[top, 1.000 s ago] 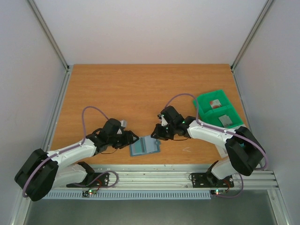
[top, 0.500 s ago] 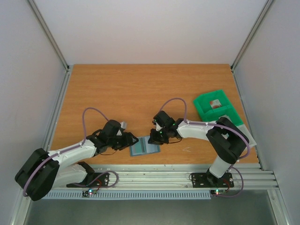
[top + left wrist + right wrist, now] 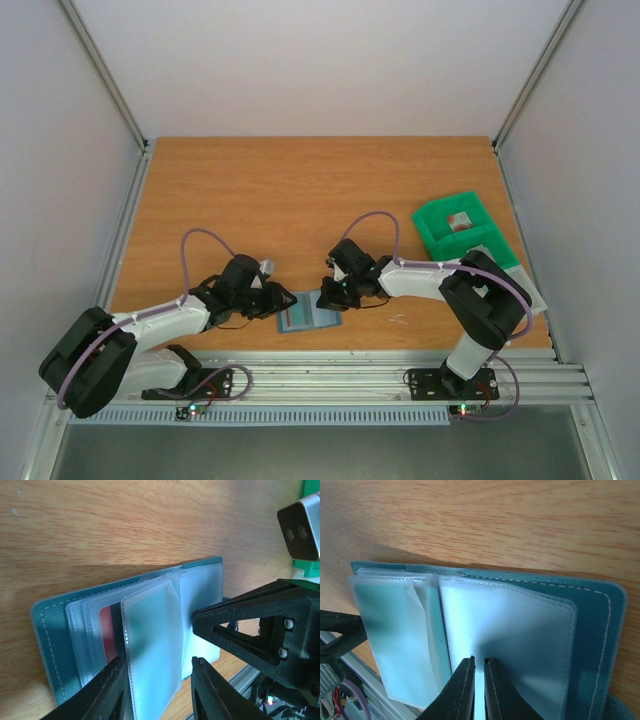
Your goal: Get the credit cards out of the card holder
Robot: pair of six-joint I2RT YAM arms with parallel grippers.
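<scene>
1. The card holder (image 3: 308, 318) lies spread open on the table (image 3: 250, 190), directly between the two pincers.
2. The left gripper (image 3: 156, 692) has its fingers parted and straddles one loose clear sleeve (image 3: 150, 650). The holder's teal cover extends ahead of it and to its left.
3. The red card (image 3: 106, 636) sits in a pocket just left of the straddled sleeve.
4. The right gripper (image 3: 480, 680) has its fingers drawn almost together, tips over the holder's right-hand panel. Whether they pinch a sleeve cannot be told.
</scene>
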